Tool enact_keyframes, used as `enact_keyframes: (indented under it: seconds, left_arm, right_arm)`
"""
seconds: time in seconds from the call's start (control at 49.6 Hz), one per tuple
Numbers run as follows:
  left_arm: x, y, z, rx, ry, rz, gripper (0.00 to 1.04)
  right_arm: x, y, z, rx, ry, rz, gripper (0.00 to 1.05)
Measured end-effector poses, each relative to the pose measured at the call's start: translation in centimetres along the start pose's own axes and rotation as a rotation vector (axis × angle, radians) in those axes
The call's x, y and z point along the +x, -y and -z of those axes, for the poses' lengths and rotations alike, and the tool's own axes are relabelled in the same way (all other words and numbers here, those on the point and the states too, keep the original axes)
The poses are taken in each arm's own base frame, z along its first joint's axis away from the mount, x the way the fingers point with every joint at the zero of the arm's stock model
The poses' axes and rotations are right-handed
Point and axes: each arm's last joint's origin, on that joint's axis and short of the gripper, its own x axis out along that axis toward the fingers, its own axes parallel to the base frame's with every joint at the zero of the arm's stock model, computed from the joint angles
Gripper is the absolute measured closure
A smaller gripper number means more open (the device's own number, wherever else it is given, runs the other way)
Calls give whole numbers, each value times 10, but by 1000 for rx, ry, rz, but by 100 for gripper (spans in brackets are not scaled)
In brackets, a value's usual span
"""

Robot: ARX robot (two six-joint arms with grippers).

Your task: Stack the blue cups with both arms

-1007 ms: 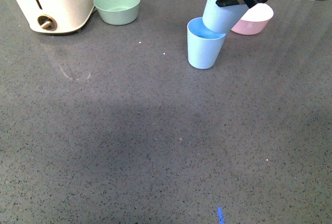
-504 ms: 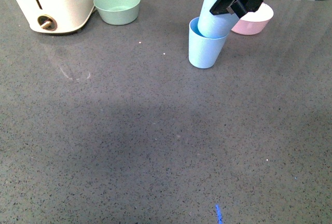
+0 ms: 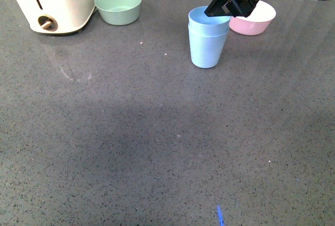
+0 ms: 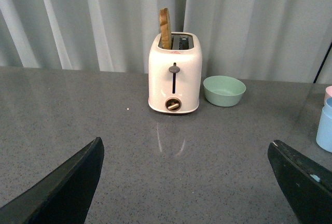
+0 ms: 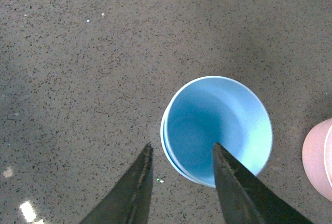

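Note:
The two blue cups (image 3: pixel 208 40) stand nested upright, one inside the other, at the back right of the grey table. In the right wrist view the stack (image 5: pixel 218 128) shows from above, both rims visible. My right gripper (image 3: pixel 222 6) is open just above the stack's rim; in its wrist view its tips (image 5: pixel 181 151) straddle the near rim, one finger over the cup's inside, one outside, not gripping. My left gripper (image 4: pixel 187 154) is open and empty, low over the table, facing the toaster; the stack shows at that view's right edge (image 4: pixel 325 129).
A cream toaster (image 3: pixel 52 1) with toast (image 4: pixel 165 28) stands at the back left, a sage-green bowl (image 3: pixel 118 6) beside it. A pink bowl (image 3: pixel 256 22) sits right behind the cups. A blue mark (image 3: pixel 221 216) shows at the overhead view's bottom edge.
The tilted upper cup has dropped fully into the lower cup and now sits upright. My right gripper has let go of it.

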Motion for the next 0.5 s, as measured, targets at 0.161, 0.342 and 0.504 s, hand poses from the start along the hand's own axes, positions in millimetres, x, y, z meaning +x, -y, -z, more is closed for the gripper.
enact_keyframes:
  seconds: [0.161, 0.342, 0.504]
  left_arm:
    - [0, 0, 0, 0, 0, 0, 9]
    - [0, 0, 0, 0, 0, 0, 9]
    - [0, 0, 0, 0, 0, 0, 9]
  right_arm:
    - [-8, 2, 2, 11, 14, 7, 46]
    - [-44, 13, 1, 62, 113, 79, 20]
    - [-123, 21, 19, 183, 299, 292, 9]
